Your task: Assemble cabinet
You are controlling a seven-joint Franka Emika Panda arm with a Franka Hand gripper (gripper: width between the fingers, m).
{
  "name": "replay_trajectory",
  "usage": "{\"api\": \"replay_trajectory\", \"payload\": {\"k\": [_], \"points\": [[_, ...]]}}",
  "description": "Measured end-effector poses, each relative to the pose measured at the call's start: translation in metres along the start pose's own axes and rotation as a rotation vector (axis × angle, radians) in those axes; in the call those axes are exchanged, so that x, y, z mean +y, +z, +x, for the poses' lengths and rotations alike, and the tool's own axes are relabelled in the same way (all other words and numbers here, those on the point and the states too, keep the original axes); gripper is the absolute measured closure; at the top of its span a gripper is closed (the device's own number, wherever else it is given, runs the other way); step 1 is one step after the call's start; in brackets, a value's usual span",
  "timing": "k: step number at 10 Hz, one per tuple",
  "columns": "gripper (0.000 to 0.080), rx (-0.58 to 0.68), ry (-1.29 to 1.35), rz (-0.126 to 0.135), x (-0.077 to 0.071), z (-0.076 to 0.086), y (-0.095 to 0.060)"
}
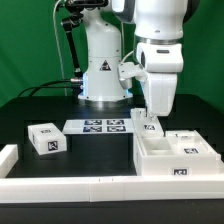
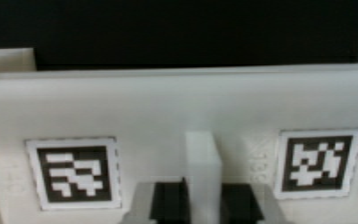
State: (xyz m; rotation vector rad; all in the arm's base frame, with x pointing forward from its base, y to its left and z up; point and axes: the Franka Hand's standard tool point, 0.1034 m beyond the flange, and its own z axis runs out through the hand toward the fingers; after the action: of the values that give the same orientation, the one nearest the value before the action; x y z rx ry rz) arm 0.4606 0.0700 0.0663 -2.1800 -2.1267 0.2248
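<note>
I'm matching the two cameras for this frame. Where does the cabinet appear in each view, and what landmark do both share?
Exterior view: the cabinet sits low at the exterior view's right, in front of the gripper.
Wrist view: the cabinet shows only at the left edge; another white part fills most of the picture, with two tags flanking a thin upright wall.
Shared landmark: the gripper, its fingers on either side of that wall.
</note>
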Motion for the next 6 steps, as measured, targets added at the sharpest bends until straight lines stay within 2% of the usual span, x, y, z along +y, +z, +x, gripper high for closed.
{"api": "replay_trajectory", "payload": {"k": [6], "points": [[0.0729, -0.004, 0.002, 0.007, -0.0006, 0.0012, -0.0004]]}}
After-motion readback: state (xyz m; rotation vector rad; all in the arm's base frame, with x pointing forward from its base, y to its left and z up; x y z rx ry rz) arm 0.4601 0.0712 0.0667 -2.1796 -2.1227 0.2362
